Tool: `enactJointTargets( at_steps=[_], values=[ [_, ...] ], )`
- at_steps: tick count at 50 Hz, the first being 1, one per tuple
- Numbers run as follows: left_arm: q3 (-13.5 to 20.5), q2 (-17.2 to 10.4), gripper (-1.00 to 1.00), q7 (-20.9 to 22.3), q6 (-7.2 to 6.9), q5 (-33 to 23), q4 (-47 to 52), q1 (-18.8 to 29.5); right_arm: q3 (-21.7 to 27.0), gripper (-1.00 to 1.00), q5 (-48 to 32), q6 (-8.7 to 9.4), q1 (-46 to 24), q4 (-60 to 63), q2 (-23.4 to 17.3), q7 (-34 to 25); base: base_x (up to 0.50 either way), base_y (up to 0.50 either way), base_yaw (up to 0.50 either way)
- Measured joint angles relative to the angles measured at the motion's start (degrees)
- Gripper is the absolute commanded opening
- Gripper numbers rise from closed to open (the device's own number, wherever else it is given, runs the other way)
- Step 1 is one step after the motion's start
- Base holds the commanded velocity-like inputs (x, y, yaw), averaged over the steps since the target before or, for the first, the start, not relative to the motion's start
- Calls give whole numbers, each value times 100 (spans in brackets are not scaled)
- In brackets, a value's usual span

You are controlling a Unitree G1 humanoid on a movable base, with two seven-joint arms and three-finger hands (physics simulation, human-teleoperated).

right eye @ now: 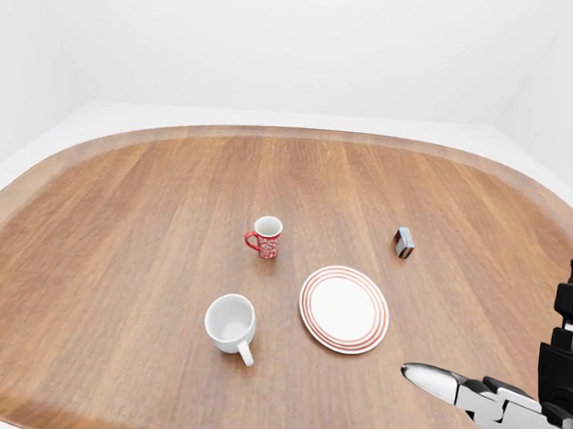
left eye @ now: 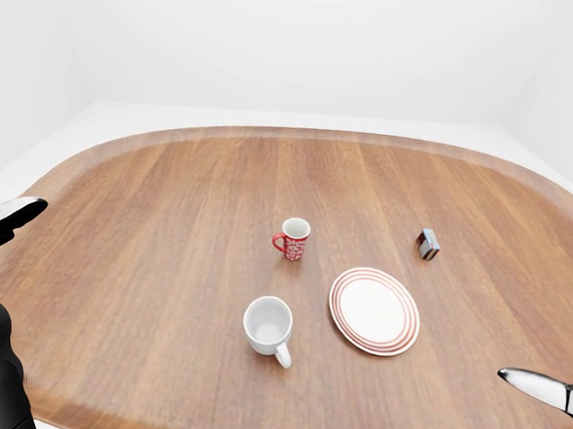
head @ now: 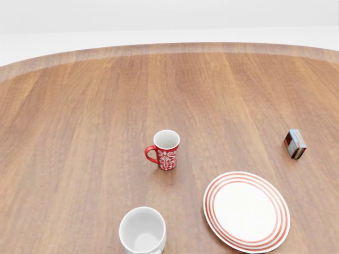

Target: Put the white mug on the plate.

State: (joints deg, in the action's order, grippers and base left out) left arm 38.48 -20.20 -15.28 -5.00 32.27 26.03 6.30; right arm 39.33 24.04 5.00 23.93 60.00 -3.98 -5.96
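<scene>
A white mug point(left eye: 269, 326) stands upright on the wooden table point(left eye: 165, 224), its handle pointing toward the view's bottom right. A white plate with red rings point(left eye: 374, 311) lies just to its right, empty. My left hand point(left eye: 0, 222) is at the left edge of the left-eye view, fingers open, far from the mug. My right hand point(right eye: 452, 387) is at the bottom right of the right-eye view, fingers extended and open, below and right of the plate. Neither hand holds anything.
A red patterned mug point(left eye: 292, 239) stands above the white mug, toward the table's middle. A small box point(left eye: 427, 244) sits to the upper right of the plate. The table's near rim runs along the bottom of both eye views.
</scene>
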Motion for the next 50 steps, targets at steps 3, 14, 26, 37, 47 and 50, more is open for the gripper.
enactJointTargets(
  at_steps=[3,14,26,37,47,50],
  values=[
    [-1,2,100,0,0,0,4,-1,-15,100,16,0,12,0,-30,31,4,32,0],
    [-5,11,100,2,0,-8,12,-5,-67,100,4,0,11,0,-68,70,5,29,0],
    [-17,21,100,7,0,-26,13,-8,-421,100,22,0,62,-2,-456,401,1,0,0],
    [-45,42,100,16,0,-58,23,-9,-1404,100,-211,0,-426,-5,-1328,1044,0,0,0],
    [-75,57,100,29,0,-96,13,-1,-2463,100,-594,0,-1988,-61,-2136,1290,0,0,0],
    [-80,57,100,30,0,-104,9,3,-2822,100,-1189,0,-2528,-236,-2091,890,0,0,0]
  ],
)
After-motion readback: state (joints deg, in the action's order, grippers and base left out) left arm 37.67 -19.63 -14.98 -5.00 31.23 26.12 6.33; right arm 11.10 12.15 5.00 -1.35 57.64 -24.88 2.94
